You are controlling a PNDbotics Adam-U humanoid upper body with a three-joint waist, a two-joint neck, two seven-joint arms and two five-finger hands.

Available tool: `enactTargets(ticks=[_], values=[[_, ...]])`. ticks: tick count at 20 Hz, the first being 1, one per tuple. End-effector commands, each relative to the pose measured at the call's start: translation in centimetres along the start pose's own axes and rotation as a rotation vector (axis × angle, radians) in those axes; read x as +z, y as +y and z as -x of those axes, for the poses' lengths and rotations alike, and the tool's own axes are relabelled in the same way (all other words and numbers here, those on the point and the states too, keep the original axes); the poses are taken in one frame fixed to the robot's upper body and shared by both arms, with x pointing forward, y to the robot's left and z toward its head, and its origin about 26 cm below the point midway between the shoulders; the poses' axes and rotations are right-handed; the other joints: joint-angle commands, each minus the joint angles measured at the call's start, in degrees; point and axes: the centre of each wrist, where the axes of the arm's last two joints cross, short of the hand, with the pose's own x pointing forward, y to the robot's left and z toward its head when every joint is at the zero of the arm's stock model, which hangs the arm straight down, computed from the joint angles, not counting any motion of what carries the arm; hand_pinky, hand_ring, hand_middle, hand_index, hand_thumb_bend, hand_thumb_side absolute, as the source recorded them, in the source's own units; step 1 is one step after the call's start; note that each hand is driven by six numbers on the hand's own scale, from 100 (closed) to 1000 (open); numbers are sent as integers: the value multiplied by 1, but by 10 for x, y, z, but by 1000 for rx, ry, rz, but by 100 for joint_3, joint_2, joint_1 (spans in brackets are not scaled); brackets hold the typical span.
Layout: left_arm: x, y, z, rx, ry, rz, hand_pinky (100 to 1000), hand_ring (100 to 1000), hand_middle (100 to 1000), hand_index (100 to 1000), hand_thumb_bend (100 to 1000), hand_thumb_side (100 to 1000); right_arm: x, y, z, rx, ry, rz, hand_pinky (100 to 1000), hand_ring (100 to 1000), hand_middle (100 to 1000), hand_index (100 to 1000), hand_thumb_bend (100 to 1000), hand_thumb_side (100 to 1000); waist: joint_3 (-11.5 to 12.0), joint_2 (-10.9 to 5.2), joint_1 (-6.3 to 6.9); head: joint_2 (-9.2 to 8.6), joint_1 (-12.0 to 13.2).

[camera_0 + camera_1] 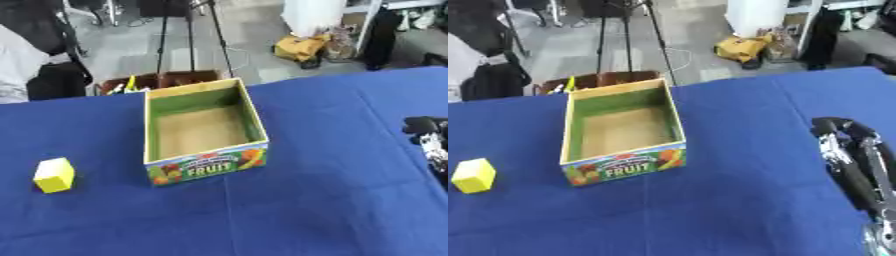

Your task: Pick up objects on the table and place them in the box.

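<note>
A yellow block [54,175] lies on the blue table [306,200] at the left, apart from the box. The open fruit box [203,131] stands in the middle, green inside with a bare cardboard floor and nothing in it. My right hand [852,160] shows at the right edge, black and silver, fingers curved and pointing away from me, holding nothing, well to the right of the box. My left hand is out of both views.
Beyond the table's far edge stand a brown bin [162,80] with coloured items, tripod legs [188,35], a dark bag [57,80] and a yellow bag [299,48] on the floor.
</note>
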Motion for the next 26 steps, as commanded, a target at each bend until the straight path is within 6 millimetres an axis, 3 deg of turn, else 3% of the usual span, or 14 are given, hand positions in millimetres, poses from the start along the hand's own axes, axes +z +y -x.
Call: enactTargets(ticks=[1,7,14,26], values=[[-5,6,-12,-65,-72,-21,437,524,497,672,100,887,-2,-4,-5,15,-23,4,734,880,609,737,100,839,10,-87,-16,91,48],[-6,7,-15,-131,-100,-16,443,534,511,686,100,894,-3,-5,-5,18,-23,8,735,882,611,741,100,843,30,-76,-7,348,256],[-11,12,-20,-201,-133,-35,470,573,558,739,102,897,-4,-7,-5,21,-27,20,736,883,613,745,100,844,51,-52,32,421,350],[-33,19,-51,-428,-330,50,551,680,679,852,278,914,-5,-8,-5,32,-48,21,738,883,614,745,100,846,25,16,79,525,505]])
